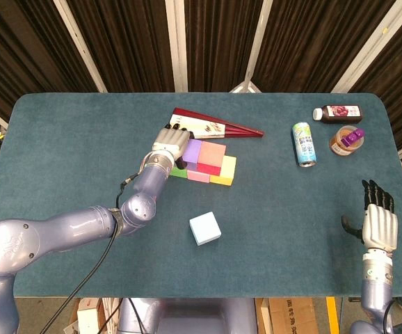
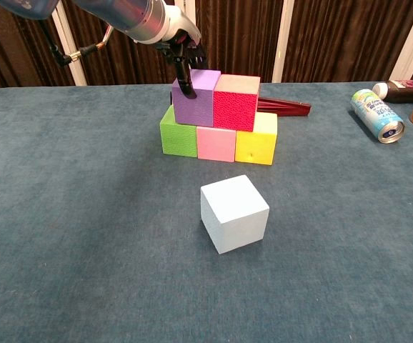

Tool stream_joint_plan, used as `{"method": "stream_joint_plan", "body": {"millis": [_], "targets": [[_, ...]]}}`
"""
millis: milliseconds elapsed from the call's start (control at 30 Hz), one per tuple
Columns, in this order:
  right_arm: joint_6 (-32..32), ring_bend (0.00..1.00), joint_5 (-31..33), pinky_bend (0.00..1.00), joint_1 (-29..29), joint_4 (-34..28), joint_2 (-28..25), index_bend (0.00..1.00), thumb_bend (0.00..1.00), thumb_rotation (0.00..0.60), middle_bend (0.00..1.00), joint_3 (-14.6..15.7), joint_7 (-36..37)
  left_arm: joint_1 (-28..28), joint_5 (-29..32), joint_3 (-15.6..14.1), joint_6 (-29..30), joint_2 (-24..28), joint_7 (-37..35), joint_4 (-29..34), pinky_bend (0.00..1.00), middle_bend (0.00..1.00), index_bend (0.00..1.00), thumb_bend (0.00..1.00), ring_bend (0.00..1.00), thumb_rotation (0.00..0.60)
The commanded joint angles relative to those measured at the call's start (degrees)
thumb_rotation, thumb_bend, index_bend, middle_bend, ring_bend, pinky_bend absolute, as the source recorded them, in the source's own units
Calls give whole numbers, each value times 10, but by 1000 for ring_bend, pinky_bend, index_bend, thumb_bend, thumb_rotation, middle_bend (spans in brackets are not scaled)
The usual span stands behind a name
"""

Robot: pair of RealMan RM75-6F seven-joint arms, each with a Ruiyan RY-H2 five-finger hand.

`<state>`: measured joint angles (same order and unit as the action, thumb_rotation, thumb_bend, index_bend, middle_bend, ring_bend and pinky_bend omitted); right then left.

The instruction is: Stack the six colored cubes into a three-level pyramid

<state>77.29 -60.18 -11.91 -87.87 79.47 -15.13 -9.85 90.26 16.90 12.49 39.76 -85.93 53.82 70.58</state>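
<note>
A green cube [image 2: 178, 133], a pink cube [image 2: 216, 143] and a yellow cube [image 2: 256, 143] form a row on the table. On top of them sit a purple cube [image 2: 199, 100] and a red cube [image 2: 236, 103], side by side. My left hand [image 2: 174, 32] holds the purple cube, with one dark finger down its near left face and the rest hidden behind it. A pale blue cube [image 2: 234, 213] lies alone in front of the stack. My right hand [image 1: 380, 223] hovers open at the table's near right edge, far from the cubes.
A folded dark red fan [image 1: 215, 126] lies just behind the stack. A drink can [image 1: 302, 144] on its side, a bottle [image 1: 338, 112] and a small jar [image 1: 345, 140] are at the far right. The table [image 1: 62, 153] has a blue cloth.
</note>
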Motion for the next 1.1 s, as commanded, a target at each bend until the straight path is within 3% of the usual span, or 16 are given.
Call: {"method": "stream_joint_plan", "body": {"millis": [33, 600, 833, 1000, 1100], "targets": [[0, 0, 0, 0, 0, 0, 0, 12, 335, 600, 45, 0, 0, 0, 1, 0, 1, 0, 0, 1, 0, 105, 214, 407, 0, 600], [-1, 0, 1, 0, 0, 0, -2, 12, 335, 600, 45, 1, 1, 4, 4, -1, 6, 2, 12, 6, 0, 23, 99, 408, 0, 600], [-1, 0, -1, 0, -1, 0, -1, 12, 335, 600, 45, 1, 0, 9, -13, 1, 25, 38, 20, 54, 0, 0, 60, 407, 0, 600], [-2, 0, -1, 0, -1, -1, 0, 12, 335, 600, 45, 2, -1, -7, -71, 25, 48, 69, -22, 95, 0, 0, 60, 407, 0, 600], [-2, 0, -4, 0, -2, -4, -1, 15, 335, 600, 45, 4, -2, -51, -185, 56, 72, 105, -98, 149, 0, 0, 68, 407, 0, 600]]}}
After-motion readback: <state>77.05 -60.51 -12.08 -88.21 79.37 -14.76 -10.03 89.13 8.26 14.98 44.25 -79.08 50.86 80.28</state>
